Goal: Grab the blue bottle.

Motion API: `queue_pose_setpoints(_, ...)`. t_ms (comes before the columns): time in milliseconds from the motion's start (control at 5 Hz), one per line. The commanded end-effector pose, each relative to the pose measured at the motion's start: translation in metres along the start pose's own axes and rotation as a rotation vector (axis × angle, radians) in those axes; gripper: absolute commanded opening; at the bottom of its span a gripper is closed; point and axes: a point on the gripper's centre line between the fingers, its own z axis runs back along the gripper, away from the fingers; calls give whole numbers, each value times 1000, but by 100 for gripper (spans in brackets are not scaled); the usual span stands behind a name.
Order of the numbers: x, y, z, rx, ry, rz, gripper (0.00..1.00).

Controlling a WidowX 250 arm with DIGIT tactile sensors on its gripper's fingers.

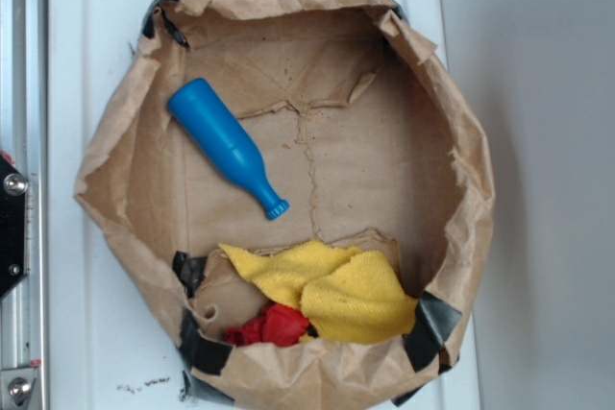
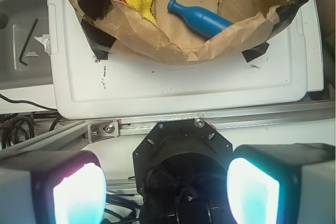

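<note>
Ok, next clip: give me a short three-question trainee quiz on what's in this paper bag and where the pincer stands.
1. True or false: the blue bottle is standing upright.
2. What lies nearest the bottle's cap? A) yellow cloth B) black tape C) hex key
3. Fill in: in the wrist view the pincer is ____ and holds nothing.

Key: 1 false, it lies on its side in the paper bag. 2 A. 3 open.
</note>
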Motion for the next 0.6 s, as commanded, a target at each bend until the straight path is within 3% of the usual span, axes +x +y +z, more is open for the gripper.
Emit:
queue_pose_setpoints(0,0,0,0,0,0,0,100)
queue_pose_setpoints(400,70,-7,-30,35,-190,-110,100)
